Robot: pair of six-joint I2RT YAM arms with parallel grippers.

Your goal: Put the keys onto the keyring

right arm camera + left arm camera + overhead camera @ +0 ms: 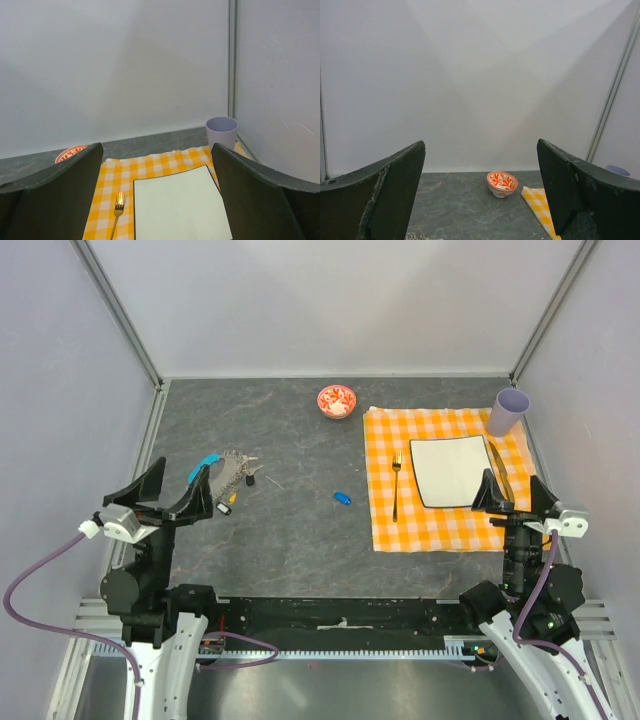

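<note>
From above, the left jaws stand wide open and empty, the keyring (203, 466) and bunch of keys (236, 472) just at their 3 o'clock, one blue key (342, 498) apart at 3 o'clock. The left wrist view shows only some silvery wire (415, 235) at 6 o'clock, so a blind descent may scatter the pile, I think. In the right wrist view, the right jaws are wide open too, empty, with the plate (180, 205) at 6 o'clock.
</note>
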